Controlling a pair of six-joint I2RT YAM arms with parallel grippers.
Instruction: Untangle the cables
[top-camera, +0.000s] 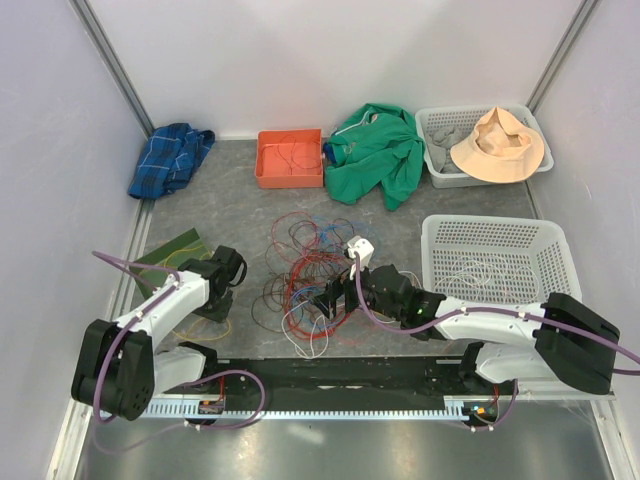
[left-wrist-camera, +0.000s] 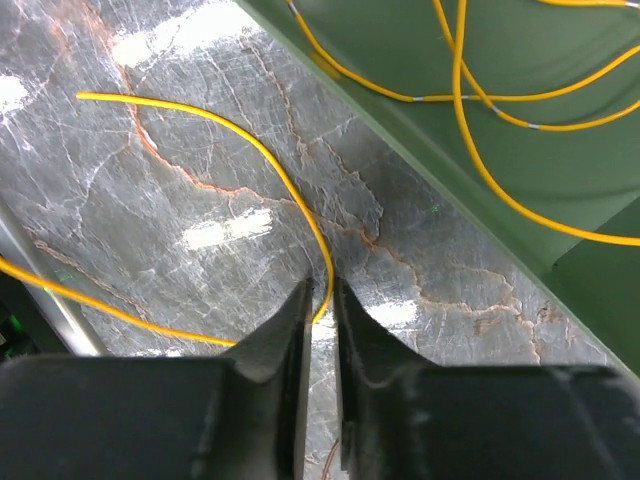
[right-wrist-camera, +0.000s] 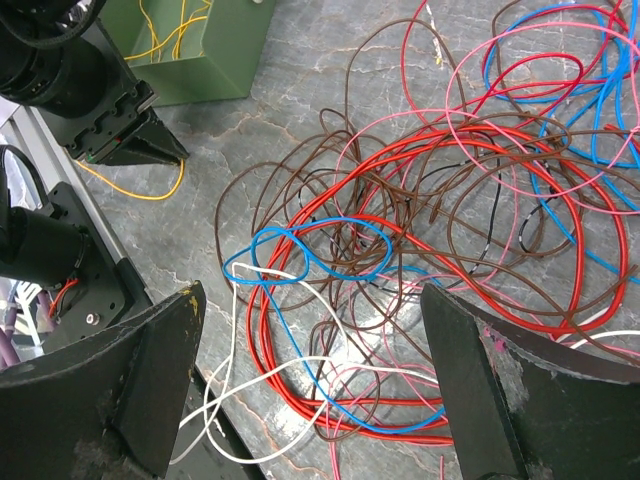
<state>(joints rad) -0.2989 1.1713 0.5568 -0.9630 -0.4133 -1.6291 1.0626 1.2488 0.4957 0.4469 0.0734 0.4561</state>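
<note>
The cables (top-camera: 310, 265) lie in a loose tangle of red, brown, blue, pink and white wires on the grey table; the right wrist view shows them close up (right-wrist-camera: 420, 200). My right gripper (top-camera: 335, 295) hangs wide open and empty over the near edge of the tangle (right-wrist-camera: 312, 295), with a white cable (right-wrist-camera: 240, 370) and a blue loop (right-wrist-camera: 300, 250) between its fingers. My left gripper (top-camera: 215, 308) is closed down to a narrow gap, with a yellow cable (left-wrist-camera: 250, 140) running between its fingertips (left-wrist-camera: 322, 300) on the table. It also shows in the right wrist view (right-wrist-camera: 135, 140).
A green tray (left-wrist-camera: 480, 110) with yellow cables lies at the left (top-camera: 175, 248). An orange bin (top-camera: 290, 158) holds red cables. A white basket (top-camera: 495, 260) at the right holds white cables. A blue cloth (top-camera: 170, 158), a green garment (top-camera: 378, 150) and a basket with a hat (top-camera: 495, 145) lie at the back.
</note>
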